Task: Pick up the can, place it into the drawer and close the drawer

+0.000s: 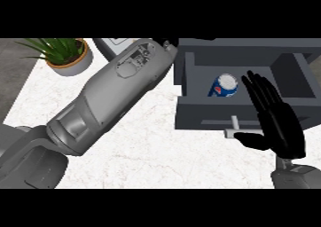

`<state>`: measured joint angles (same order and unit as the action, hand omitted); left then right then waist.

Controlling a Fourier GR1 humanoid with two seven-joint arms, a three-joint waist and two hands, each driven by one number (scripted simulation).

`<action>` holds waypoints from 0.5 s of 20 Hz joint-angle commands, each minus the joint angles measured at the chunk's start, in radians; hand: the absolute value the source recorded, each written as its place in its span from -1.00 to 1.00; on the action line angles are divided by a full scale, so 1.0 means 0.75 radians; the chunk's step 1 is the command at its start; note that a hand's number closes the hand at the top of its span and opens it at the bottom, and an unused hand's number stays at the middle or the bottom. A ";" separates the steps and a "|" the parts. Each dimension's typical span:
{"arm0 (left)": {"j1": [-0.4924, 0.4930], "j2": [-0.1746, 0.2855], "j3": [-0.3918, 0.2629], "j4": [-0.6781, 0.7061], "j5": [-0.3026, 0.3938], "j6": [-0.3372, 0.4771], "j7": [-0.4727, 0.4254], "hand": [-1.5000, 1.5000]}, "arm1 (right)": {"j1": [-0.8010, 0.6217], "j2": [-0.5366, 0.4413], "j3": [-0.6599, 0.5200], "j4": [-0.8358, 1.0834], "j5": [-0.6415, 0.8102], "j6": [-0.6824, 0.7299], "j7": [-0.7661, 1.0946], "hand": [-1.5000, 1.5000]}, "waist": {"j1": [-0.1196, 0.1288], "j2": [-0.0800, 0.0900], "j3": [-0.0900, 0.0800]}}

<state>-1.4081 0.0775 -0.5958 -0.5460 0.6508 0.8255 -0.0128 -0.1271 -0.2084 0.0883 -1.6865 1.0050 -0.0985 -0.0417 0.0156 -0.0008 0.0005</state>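
- Can (223,85): I see it inside the open drawer (201,111), near the middle of the compartment. Its blue body is nearer to me and its silver end is farther off. The long axis runs from the drawer's front toward its back and leans slightly to the right. I cannot tell whether it lies flat or leans.
- Drawer: grey and pulled out over the white counter (150,146). A small pale handle (233,122) stands on its front panel.
- Right hand (284,131): its fingers are straight and close together, pointing away from me, and the thumb sticks out to the left. It holds nothing. It covers the right part of the drawer's front, with the fingertips over the compartment just right of the can. I cannot tell whether it touches the drawer.
- Left forearm (111,102): it slants from the lower left to the drawer's far left corner.
- Left hand (168,42): only a dark sliver shows, so I cannot tell its state.
- Plant (64,52): potted, at the counter's far left corner.
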 commanded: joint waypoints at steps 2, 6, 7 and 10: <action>0.032 0.124 -0.033 -0.176 -0.070 0.006 0.162 -1.00 | -0.110 0.035 -0.042 0.212 0.036 -0.083 -0.009 -1.00 | 0.013 -0.008 0.000; 0.137 0.221 -0.026 -0.310 -0.085 -0.031 0.175 -1.00 | -0.177 0.076 -0.066 0.461 0.097 -0.254 -0.061 -1.00 | 0.029 -0.005 0.000; 0.105 0.215 -0.022 -0.320 -0.080 -0.014 0.226 -1.00 | -0.168 0.086 -0.064 0.543 0.102 -0.311 -0.108 -1.00 | 0.034 -0.004 0.001; 0.111 0.272 -0.066 -0.404 -0.112 -0.002 0.324 -1.00 | -0.262 0.102 -0.078 0.653 0.168 -0.354 -0.066 -1.00 | 0.052 -0.007 0.001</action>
<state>-1.3394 0.2364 -0.6193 -0.7662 0.5887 0.8150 0.1508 -0.2942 -0.1692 0.0293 -1.3572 1.0953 -0.2962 -0.0875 0.0375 -0.0188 -0.0163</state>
